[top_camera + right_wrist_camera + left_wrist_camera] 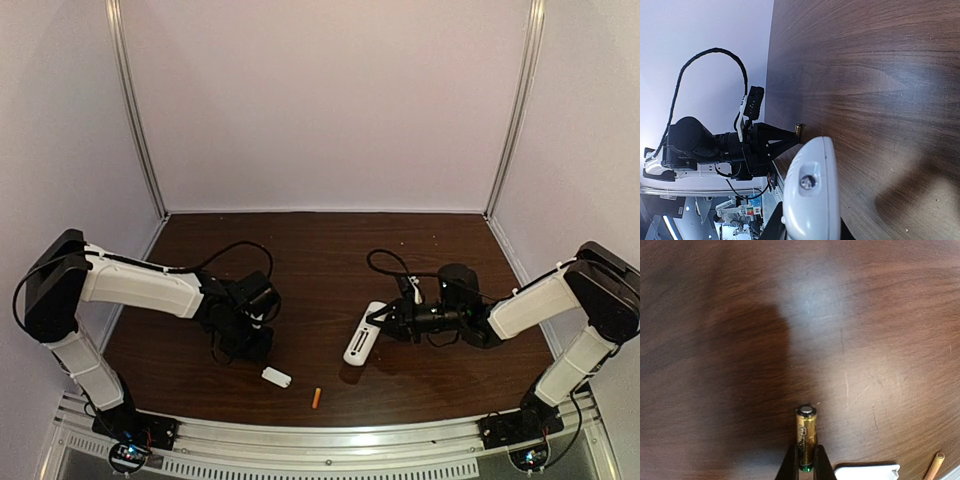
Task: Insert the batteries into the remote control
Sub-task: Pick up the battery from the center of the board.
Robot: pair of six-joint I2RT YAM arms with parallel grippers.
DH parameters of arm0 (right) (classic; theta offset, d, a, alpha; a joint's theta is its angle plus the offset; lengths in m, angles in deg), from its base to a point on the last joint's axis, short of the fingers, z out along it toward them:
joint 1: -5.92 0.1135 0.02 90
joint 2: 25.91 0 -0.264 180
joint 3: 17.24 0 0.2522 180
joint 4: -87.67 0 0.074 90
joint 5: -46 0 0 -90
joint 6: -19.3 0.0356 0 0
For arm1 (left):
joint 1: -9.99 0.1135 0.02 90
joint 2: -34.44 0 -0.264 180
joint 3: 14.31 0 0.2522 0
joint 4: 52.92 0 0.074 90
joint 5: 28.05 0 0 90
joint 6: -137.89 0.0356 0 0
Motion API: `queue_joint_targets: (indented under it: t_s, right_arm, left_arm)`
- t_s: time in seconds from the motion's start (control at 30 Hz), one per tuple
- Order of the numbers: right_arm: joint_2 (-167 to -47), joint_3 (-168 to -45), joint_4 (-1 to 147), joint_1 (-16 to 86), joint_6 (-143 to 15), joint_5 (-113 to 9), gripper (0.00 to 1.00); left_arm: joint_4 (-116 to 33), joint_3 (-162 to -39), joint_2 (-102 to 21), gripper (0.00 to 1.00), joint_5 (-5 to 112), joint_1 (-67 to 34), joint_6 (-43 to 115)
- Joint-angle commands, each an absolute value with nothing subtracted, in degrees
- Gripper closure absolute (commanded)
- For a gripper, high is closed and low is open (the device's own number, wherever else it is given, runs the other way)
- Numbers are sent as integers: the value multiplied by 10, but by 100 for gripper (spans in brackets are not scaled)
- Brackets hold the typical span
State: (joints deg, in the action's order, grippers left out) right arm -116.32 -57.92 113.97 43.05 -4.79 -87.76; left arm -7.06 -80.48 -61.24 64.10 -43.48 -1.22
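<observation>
A golden-brass battery (806,436) sits between the dark fingers of my left gripper (806,466), which is shut on its lower end, low over the wood. From above, the left gripper (252,343) points down at the table's left half and hides that battery. The orange battery (316,397) lies loose near the front edge, and it also shows in the left wrist view as the orange battery (935,465). My right gripper (386,322) is shut on one end of the white remote control (361,341), whose other end is clear of the table. The right wrist view shows the remote control (812,192) end-on.
A small white cover piece (276,377) lies on the dark wooden table (320,260), between the left gripper and the orange battery. The same cover piece (867,472) is just right of the left fingers. White walls stand on three sides and a metal rail (320,440) runs along the front.
</observation>
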Motion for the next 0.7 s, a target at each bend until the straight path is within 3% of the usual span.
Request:
queue_joint_targets:
  t_s: [0.0, 0.67]
  right_arm:
    - [-1162, -580, 1157, 427, -52, -881, 100]
    - [-1227, -580, 1238, 452, -1, -854, 100]
  left_arm:
    - [-82, -810, -622, 98, 655, -438, -17]
    - [-60, -1048, -688, 100, 451, -510, 55]
